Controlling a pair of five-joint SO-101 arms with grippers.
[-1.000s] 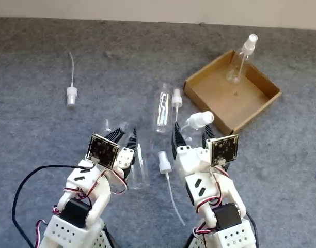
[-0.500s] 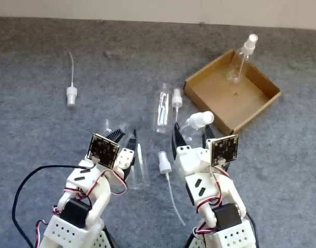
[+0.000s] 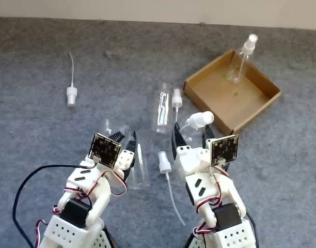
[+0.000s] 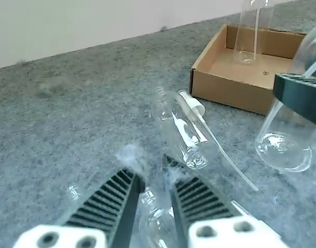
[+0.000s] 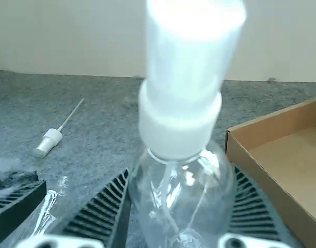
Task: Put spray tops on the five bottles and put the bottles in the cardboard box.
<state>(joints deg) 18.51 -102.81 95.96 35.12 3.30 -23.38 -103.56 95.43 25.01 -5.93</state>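
My right gripper (image 3: 191, 133) is shut on a clear bottle (image 3: 195, 123) that has a white spray top on it and is held just above the carpet, close to the cardboard box (image 3: 261, 106). The same capped bottle (image 5: 181, 155) stands between the jaws in the right wrist view. My left gripper (image 3: 124, 139) is shut on nothing, above an uncapped clear bottle (image 3: 138, 168) lying on the carpet, seen between the fingers (image 4: 122, 194) as a bottle (image 4: 153, 219). One capped bottle (image 3: 239, 61) stands inside the box. Another bottle (image 3: 162, 107) lies beside a spray top (image 3: 176, 99).
A loose spray top (image 3: 71, 94) with its tube lies far left. Another spray top (image 3: 164, 164) lies between the two arms, its tube trailing toward me. A small clear bottle (image 3: 108, 125) lies just ahead of the left gripper. Grey carpet covers the table.
The left arm's wrist has dipped slightly over its bottle. The right arm and its held bottle have not moved.
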